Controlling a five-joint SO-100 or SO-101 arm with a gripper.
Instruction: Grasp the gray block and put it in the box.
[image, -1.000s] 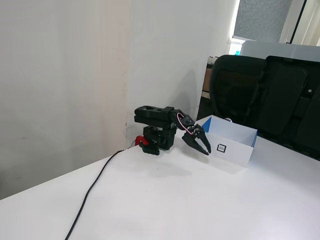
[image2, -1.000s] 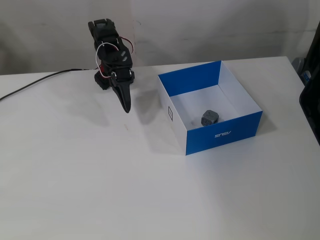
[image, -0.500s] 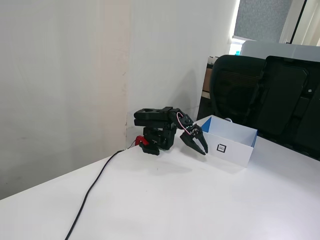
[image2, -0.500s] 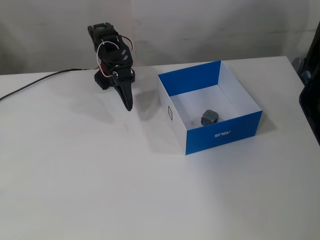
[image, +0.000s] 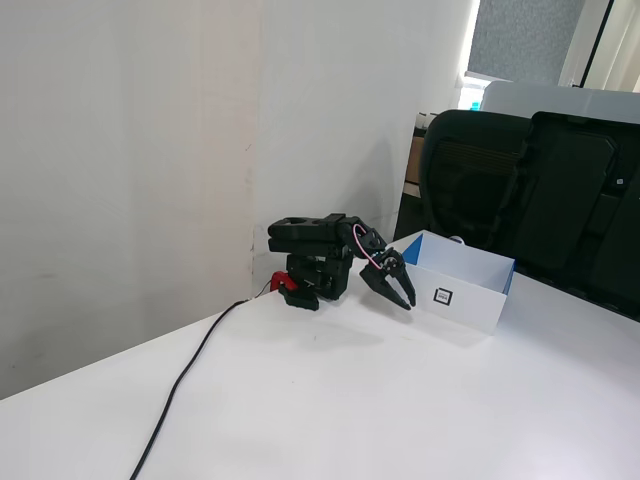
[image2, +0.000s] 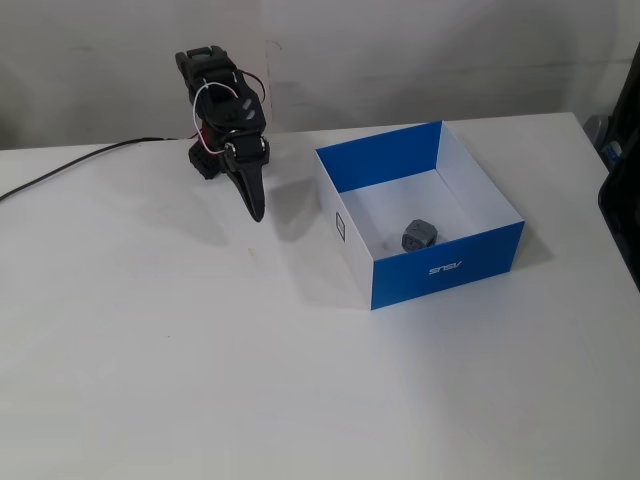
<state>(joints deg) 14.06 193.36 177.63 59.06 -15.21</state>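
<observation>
The gray block (image2: 419, 235) lies on the white floor of the box (image2: 478, 255), near its front blue wall. In the other fixed view the box (image: 475, 303) shows a white side with a small black square marker (image: 443, 296), and the block is hidden behind that wall. The black arm is folded low over its base. My gripper (image2: 257, 208) (image: 406, 301) points down at the table, left of the box and outside it. Its two fingertips stand a little apart and hold nothing.
A black cable (image2: 70, 167) (image: 185, 385) runs from the arm's base (image: 318, 283) across the table toward the left. A white wall stands right behind the arm. Black office chairs (image: 520, 195) stand beyond the table's far edge.
The gripper has drawn back slightly toward the arm's base and away from the box. The block and box have not moved.
</observation>
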